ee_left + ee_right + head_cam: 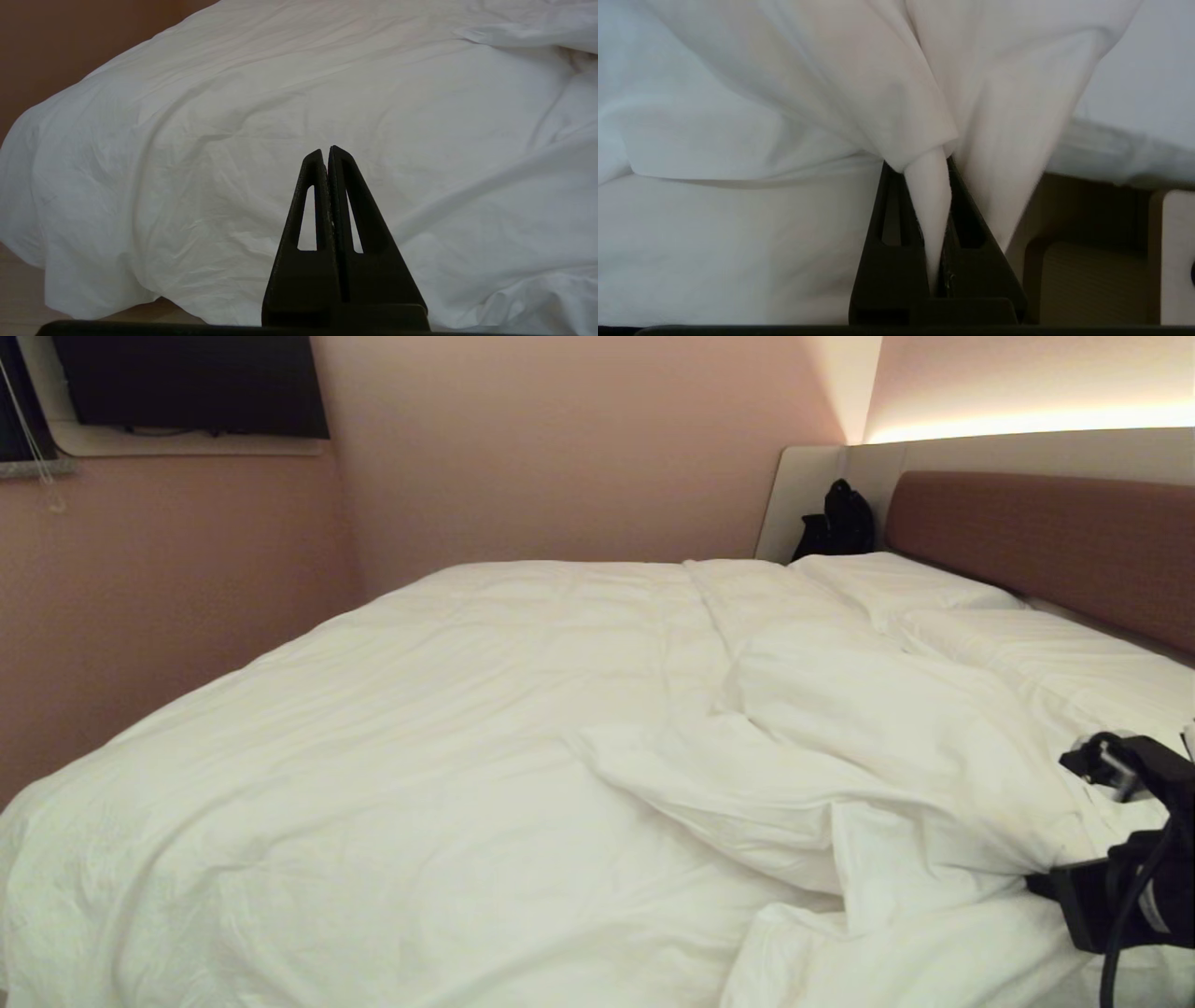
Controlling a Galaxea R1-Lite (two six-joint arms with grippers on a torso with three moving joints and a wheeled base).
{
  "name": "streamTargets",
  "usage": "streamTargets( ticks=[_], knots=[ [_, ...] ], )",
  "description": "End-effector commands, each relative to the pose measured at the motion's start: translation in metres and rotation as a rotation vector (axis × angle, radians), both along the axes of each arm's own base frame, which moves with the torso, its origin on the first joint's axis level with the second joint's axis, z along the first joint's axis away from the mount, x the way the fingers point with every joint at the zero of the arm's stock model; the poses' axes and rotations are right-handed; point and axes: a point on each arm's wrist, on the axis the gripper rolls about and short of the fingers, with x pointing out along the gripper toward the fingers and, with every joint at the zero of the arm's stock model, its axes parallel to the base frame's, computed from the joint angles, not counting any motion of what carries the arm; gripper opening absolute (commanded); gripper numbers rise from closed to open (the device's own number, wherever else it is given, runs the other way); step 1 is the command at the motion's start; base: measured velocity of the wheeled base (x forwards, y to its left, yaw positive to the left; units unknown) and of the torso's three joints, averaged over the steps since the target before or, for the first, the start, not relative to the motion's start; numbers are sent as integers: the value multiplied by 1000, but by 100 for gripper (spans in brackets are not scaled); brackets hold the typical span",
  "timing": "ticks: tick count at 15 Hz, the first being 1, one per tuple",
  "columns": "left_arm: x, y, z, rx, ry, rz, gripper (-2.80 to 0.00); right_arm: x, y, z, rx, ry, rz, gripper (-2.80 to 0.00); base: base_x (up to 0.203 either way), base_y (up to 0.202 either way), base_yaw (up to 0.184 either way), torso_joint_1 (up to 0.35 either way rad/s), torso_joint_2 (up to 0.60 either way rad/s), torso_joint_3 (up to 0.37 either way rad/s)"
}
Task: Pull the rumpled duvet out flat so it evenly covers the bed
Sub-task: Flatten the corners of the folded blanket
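The duvet [485,728] covers most of the bed [1046,537], smooth across the left and centre of the head view and bunched into thick folds at lower right. There the right gripper [931,161] is clamped on a pinch of the duvet's fabric. The left gripper [327,151], fingers pressed together and holding nothing, hangs before the duvet's draped side.

White duvet [485,728] covers bed [1046,537], rumpled & bunched at near-right.
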Motion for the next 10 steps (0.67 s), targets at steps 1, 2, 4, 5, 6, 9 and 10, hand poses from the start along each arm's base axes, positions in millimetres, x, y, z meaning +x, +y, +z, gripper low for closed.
streamTargets(
  ticks=[1, 2, 4, 5, 6, 9, 10],
  knots=[
    [0, 0, 0, 1, 0, 0, -280, -14, -5, -6, 1, 3, -19, -280, 0, 0, 0, 0, 0, 0],
    [0, 0, 0, 1, 0, 0, -280, -13, -5, -7, 3, 8, -19, -280, 0, 0, 0, 0, 0, 0],
    [0, 0, 0, 1, 0, 1, -280, -13, -5, -8, 2, 16, -19, -280, 0, 0, 0, 0, 0, 0],
    [0, 0, 0, 1, 0, 1, -280, -14, -5, -9, 2, 14, -18, -280, 0, 0, 0, 0, 0, 0],
    [0, 0, 0, 1, 0, 0, -280, -14, -5, -9, 2, 14, -17, -280, 0, 0, 0, 0, 0, 0],
    [0, 0, 0, 1, 0, 0, -280, -17, -5, -7, 5, -1, -14, 0, 0, 0, 0, 0, 0, 0],
    [0, 0, 0, 1, 0, 0, -280, -20, -5, -4, 9, -16, -7, 0, 0, 0, 0, 0, 0, 0]
  ],
)
